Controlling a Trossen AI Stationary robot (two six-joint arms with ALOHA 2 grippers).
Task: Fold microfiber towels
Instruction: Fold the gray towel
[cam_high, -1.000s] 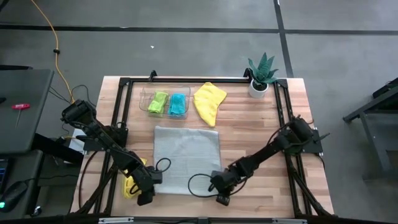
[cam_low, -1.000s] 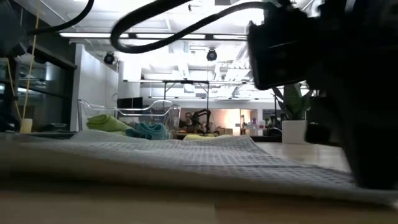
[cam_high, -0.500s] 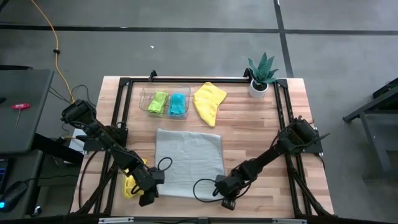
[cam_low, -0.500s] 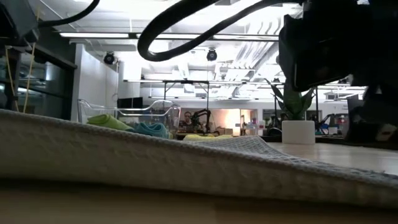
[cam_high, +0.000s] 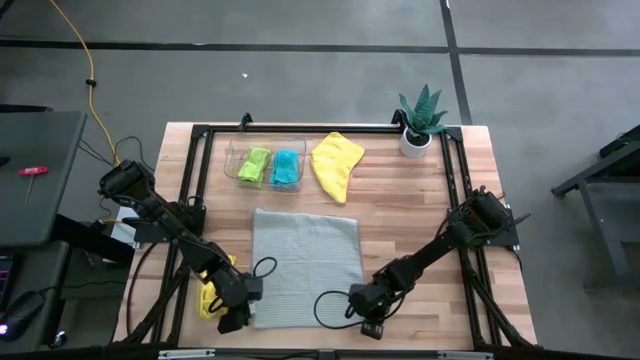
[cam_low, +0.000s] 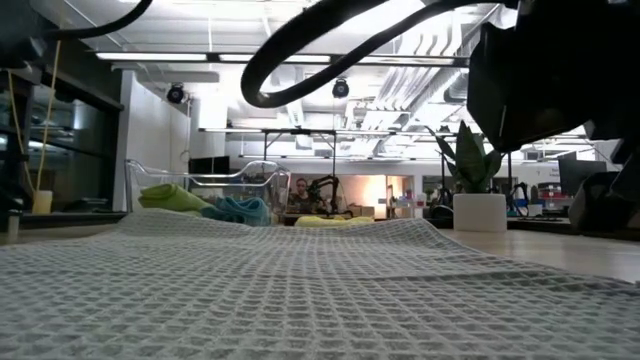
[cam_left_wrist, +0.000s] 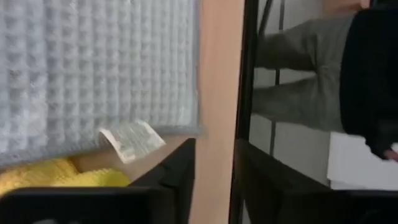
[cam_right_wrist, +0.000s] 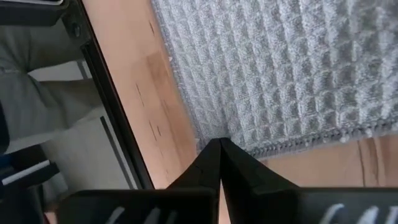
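Microfiber towels are spread over a wooden tabletop (cam_high: 420, 215). One light grey towel (cam_high: 306, 265) lies flat and open at the middle, its front edge near the tabletop's front edge. The left claw (cam_high: 236, 319) sits at the grey towel's front left corner; its fingers are slightly open. A crumpled yellow towel (cam_high: 210, 300) lies just beside it, near the left frame rail. The right claw (cam_high: 367, 325) rests at the towel's front right corner, its fingers pinched shut on the towel's corner. A clear plastic tray (cam_high: 236, 158) at the back holds a lime green towel (cam_high: 254, 165) and a teal-blue towel (cam_high: 286, 168). Another yellow towel (cam_high: 335, 165) lies beside the tray, and a potted plant (cam_high: 420, 120) stands at the back right corner.
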